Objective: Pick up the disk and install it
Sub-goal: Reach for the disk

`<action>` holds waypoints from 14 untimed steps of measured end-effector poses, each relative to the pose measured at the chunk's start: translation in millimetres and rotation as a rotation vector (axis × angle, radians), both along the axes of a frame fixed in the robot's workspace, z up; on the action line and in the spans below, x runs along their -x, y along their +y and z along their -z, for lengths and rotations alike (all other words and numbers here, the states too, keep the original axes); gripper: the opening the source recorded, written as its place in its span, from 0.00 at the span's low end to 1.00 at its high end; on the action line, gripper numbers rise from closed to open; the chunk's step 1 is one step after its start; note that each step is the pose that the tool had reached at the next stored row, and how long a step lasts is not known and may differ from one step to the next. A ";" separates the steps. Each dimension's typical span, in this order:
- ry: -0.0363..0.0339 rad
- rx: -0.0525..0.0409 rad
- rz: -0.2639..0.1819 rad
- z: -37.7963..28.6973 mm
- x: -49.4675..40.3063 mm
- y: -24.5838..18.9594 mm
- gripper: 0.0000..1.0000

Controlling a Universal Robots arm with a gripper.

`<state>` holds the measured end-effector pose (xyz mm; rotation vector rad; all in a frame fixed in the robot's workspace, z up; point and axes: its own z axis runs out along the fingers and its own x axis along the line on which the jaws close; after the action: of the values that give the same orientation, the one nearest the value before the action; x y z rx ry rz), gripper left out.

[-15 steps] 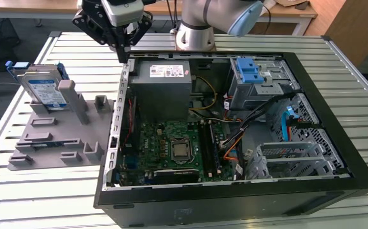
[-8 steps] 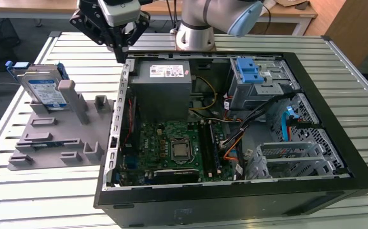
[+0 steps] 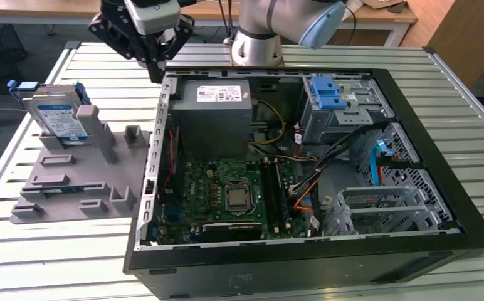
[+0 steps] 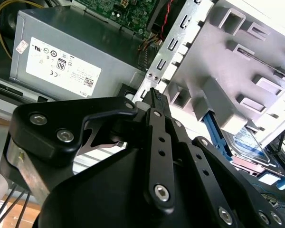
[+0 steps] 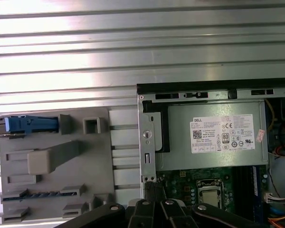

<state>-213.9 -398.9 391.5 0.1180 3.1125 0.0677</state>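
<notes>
While the claw (image 3: pixel 155 76) hangs closed and empty, the scene stands as follows.

Claw: fingers pressed together with nothing between them. The tip points down at the far rim corner of the computer case (image 3: pixel 292 276), on the exterior view's left. It also shows in the first wrist view (image 5: pixel 152 186) and the second wrist view (image 4: pixel 153 95).

Disk: the disk (image 3: pixel 58 119) is outside the computer case, past its wall on the exterior view's left. It stands on edge in a grey holder (image 3: pixel 66 188), with its white-and-blue label facing the exterior camera and its blue frame along the edges.

Disk and claw: well apart and not touching. The disk is lower than the claw and further from the case wall. In the first wrist view it shows as a thin blue edge (image 5: pixel 31 124) at the holder's (image 5: pixel 52 180) far side. In the second wrist view it shows in part (image 4: pixel 249 142) behind the holder's posts (image 4: pixel 237 61).

Power supply: a grey box with a white sticker (image 3: pixel 217 119), inside the case in the corner just beside the claw. Both wrist views show it (image 4: pixel 61 47) (image 5: pixel 213 133).

Circuit board: the green board (image 3: pixel 225 188) lies flat on the case floor, next to the power supply.

Blue latch: this piece (image 3: pixel 327 94) sits on a metal bay at the far side of the case.

Table: the slatted metal top (image 3: pixel 58 263) carries both the case and the holder.
</notes>
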 end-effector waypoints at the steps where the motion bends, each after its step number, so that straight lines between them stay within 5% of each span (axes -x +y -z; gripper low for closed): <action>1: 0.0000 0.0000 0.000 0.0 0.5 0.0 0.11; 14: 0.0000 0.0000 0.000 0.4 6.3 0.0 0.11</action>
<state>-220.1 -398.9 391.1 0.1180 3.1125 0.0676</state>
